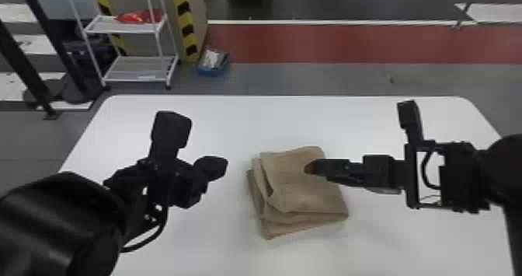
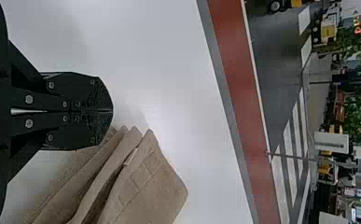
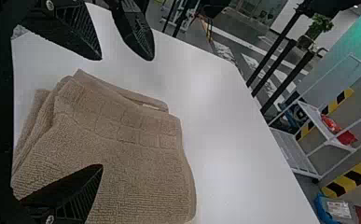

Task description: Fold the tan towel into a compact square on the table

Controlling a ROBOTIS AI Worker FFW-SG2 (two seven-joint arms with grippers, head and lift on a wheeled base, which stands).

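The tan towel [image 1: 307, 186] lies folded into a layered, roughly square bundle on the white table, its left side showing several loose, slightly splayed edges. Left of it in the head view is my left gripper [image 1: 215, 167], apart from the cloth. From the right, my right gripper [image 1: 314, 166] reaches over the towel's right part. In the left wrist view the left gripper [image 2: 112, 111] is shut and empty beside the layered edges of the towel [image 2: 145, 186]. The right wrist view has the right gripper [image 3: 101, 112] open, fingers wide apart over the towel [image 3: 136, 172]; contact is unclear.
The white table [image 1: 233, 116] has bare surface behind the towel and between it and the left arm. Beyond its far edge stand a white shelf rack [image 1: 128, 30] and a blue box [image 1: 213, 62] on the floor.
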